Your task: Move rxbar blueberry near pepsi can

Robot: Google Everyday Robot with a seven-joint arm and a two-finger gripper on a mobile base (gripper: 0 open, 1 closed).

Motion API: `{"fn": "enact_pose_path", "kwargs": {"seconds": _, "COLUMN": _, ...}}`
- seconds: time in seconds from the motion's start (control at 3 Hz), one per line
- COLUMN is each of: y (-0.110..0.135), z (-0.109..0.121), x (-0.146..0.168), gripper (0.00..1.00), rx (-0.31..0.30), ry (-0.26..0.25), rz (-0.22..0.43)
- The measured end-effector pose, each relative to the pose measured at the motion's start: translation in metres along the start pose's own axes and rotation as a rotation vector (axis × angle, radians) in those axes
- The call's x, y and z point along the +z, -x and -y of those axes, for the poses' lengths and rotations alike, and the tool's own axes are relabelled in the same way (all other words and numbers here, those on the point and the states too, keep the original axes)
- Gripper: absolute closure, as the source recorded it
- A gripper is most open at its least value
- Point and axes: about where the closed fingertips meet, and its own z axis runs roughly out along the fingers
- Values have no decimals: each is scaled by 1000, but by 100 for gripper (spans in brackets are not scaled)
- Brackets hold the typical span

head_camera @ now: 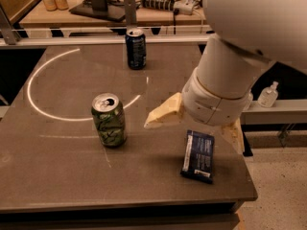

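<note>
Cream tool [192, 136] above navy rxbar blueberry [197, 156], blue pepsi can [136, 49], green-and-white patterned can [109, 121]

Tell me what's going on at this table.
A one-armed robot is working over a dark table. Its end effector hangs open over the rxbar blueberry, which lies flat near the front right corner, not gripped. The pepsi can stands upright at the far edge, well away from the bar. A green can stands nearer, to the left.
</note>
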Motion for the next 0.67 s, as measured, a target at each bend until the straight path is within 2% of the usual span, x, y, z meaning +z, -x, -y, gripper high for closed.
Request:
{"fn": "enact_pose_path", "kwargs": {"seconds": 0.33, "y": -15, "z": -5, "x": 16, "gripper": 0, "rx": 61, "ry": 29, "rz": -23}}
{"fn": "enact_pose_path", "kwargs": {"seconds": 0.67, "y": -22, "z": -13, "x": 33, "gripper": 0, "rx": 91, "ry": 64, "rz": -17}}
